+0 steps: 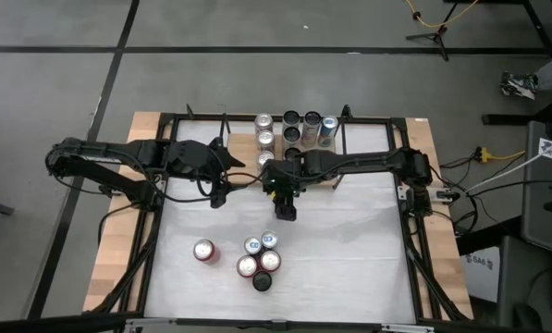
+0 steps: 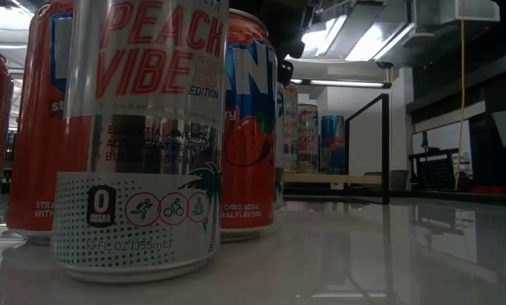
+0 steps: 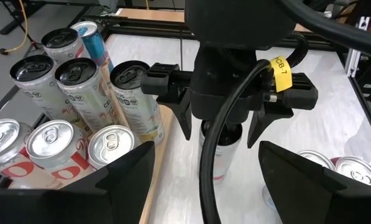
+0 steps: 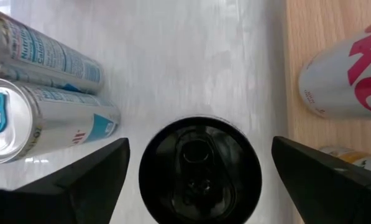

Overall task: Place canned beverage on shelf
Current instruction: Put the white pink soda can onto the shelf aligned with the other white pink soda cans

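While right gripper (image 4: 194, 180) gapes wide astride black-topped can (image 4: 199, 168), nothing gripped: off-centre closing risks toppling can beside shelf (image 4: 309, 37).

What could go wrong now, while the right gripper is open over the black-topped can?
1. The right gripper may close off centre and tip the black-topped can.
2. The shelf already holds many cans, so the new one could knock them.
3. The left gripper waits close by; the arms could collide.
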Robot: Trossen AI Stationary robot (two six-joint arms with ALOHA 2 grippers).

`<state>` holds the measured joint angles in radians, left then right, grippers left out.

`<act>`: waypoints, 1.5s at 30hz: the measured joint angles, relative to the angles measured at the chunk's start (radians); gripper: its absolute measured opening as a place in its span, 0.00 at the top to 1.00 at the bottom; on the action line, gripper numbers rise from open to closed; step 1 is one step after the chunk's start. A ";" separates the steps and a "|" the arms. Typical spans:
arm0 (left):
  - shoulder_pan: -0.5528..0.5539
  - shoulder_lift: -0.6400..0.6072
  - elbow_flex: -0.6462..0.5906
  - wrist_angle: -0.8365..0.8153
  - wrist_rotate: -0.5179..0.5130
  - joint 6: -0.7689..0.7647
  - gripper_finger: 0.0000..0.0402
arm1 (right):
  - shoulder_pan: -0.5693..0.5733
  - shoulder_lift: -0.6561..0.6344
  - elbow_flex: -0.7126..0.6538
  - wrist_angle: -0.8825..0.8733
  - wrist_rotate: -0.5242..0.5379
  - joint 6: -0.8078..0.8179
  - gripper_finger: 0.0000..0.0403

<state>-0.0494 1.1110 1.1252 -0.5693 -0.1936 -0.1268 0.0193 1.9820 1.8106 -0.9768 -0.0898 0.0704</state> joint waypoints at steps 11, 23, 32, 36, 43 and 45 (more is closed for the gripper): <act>0.000 0.000 0.000 -0.001 -0.001 0.000 0.30 | 0.000 0.010 0.000 -0.022 0.000 0.000 0.04; 0.000 0.000 0.000 -0.001 -0.004 0.000 0.30 | 0.000 0.021 -0.001 -0.016 0.000 0.000 0.13; 0.000 0.000 0.000 0.000 -0.005 0.000 0.30 | 0.000 0.020 -0.001 -0.017 0.000 0.004 0.34; 0.000 0.000 0.000 0.000 -0.005 0.000 0.30 | 0.000 0.018 -0.001 -0.020 -0.011 0.005 0.39; 0.000 0.000 0.000 0.001 -0.005 0.000 0.30 | 0.001 0.018 0.067 -0.108 -0.029 0.007 0.34; 0.000 0.000 0.000 0.001 -0.005 0.000 0.30 | 0.001 0.018 0.099 -0.150 -0.031 0.005 0.35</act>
<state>-0.0490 1.1114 1.1252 -0.5682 -0.1986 -0.1272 0.0200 2.0003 1.9099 -1.1263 -0.1204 0.0759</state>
